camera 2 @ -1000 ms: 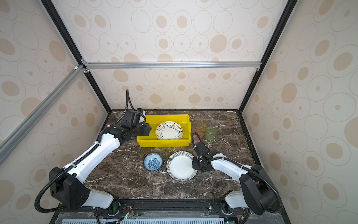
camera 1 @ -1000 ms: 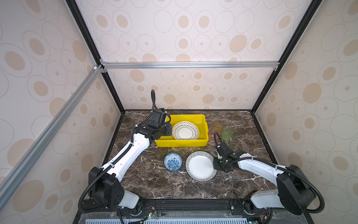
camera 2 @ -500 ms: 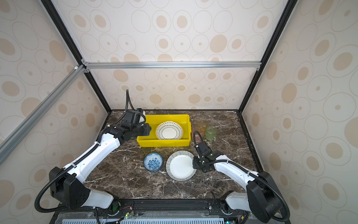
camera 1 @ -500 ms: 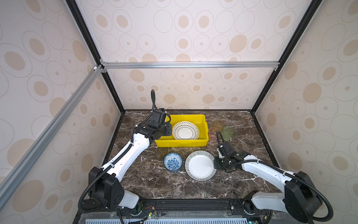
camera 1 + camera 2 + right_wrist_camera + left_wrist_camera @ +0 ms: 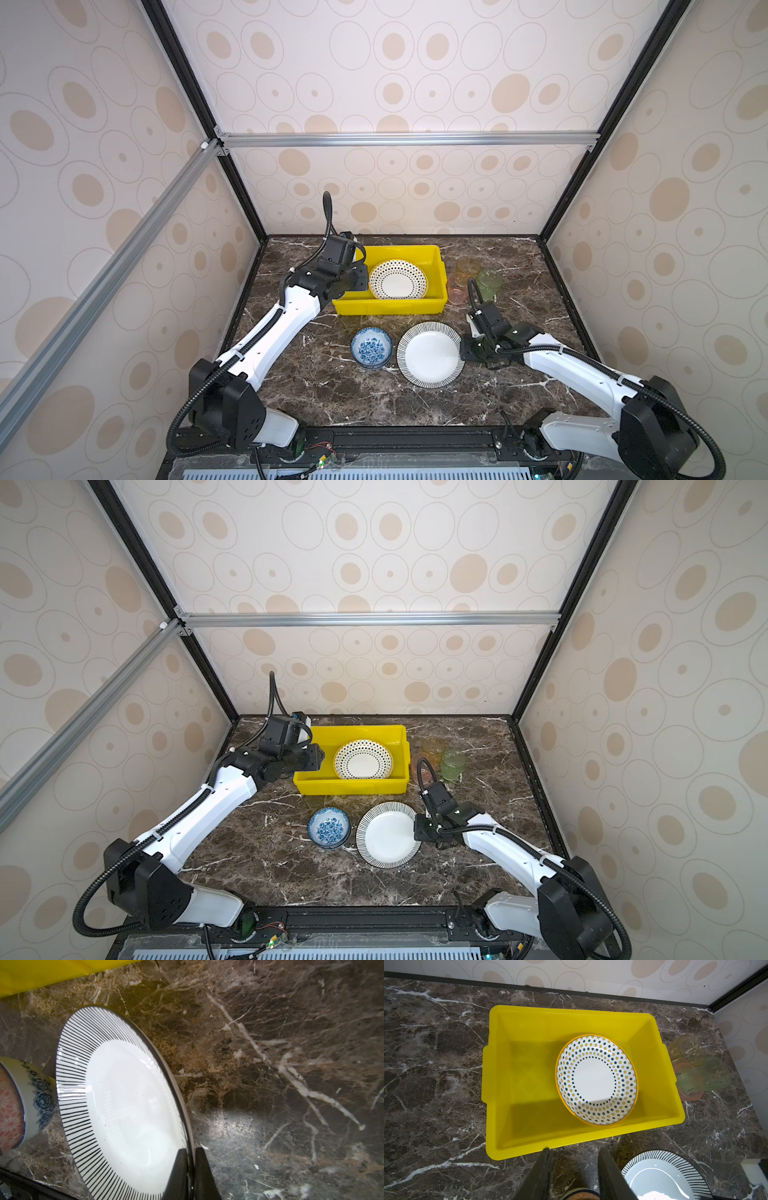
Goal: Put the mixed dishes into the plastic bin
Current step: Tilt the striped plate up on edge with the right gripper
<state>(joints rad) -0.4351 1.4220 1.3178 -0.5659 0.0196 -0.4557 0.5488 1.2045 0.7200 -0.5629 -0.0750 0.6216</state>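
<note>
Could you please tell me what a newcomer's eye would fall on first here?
The bright yellow rectangular plastic bin at the back of the marble table stands out, holding a round dotted plate. In front, the right gripper pinches the rim of a round black-striped white plate.

bin (image 5: 390,306): yellow, upright
dotted plate (image 5: 397,279): in bin, seemingly tilted
striped plate (image 5: 430,354): in front of bin
floral bowl (image 5: 371,347): just beside striped plate
cups (image 5: 489,282): clustered right of bin

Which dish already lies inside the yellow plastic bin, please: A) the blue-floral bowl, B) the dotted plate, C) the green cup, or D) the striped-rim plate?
B: the dotted plate lies inside the yellow plastic bin, whereas the striped-rim plate, the blue-floral bowl and the green cup are on the marble table outside it.
</note>
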